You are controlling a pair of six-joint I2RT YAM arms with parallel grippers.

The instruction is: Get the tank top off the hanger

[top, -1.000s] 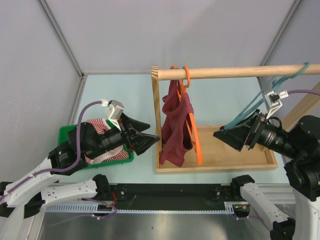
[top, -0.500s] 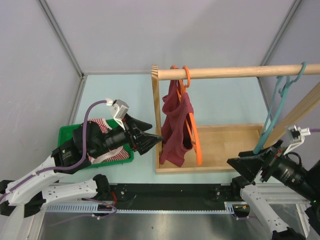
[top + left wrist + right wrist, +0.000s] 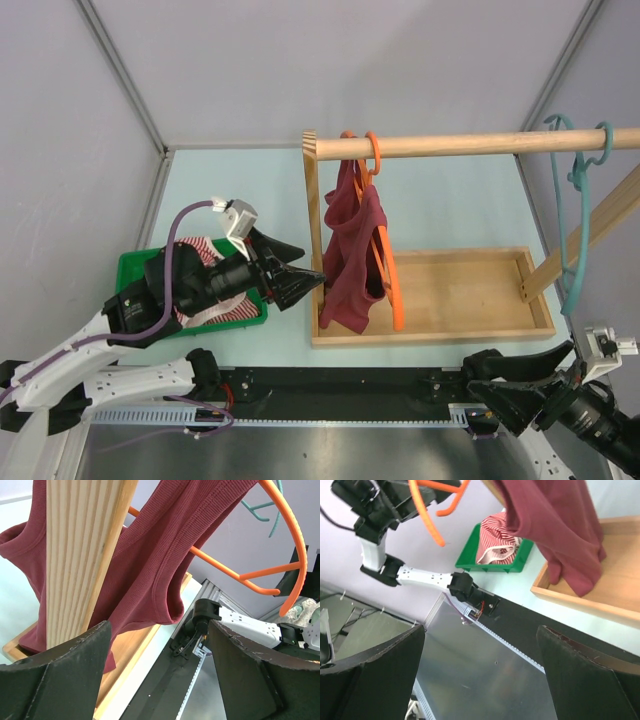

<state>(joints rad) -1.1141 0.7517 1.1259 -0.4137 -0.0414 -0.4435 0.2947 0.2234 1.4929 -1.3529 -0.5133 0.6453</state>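
Observation:
The maroon tank top hangs on an orange hanger hooked over the wooden rod of the rack. My left gripper is open and empty, just left of the rack's upright post at the height of the top's hem. The left wrist view shows the top, the hanger and the post close ahead of my left gripper. My right gripper is open and empty, low at the near right edge, away from the rack. In its view the top is at the upper right.
A teal hanger hangs empty at the rod's right end. The rack's wooden tray base lies under the rod. A green bin holding a red-striped cloth sits at the left, under my left arm. A black rail runs along the near edge.
My right gripper has let go of the teal hanger and drawn back down to the near right corner. The teal hanger has swung back under the rod. My left gripper has barely moved.

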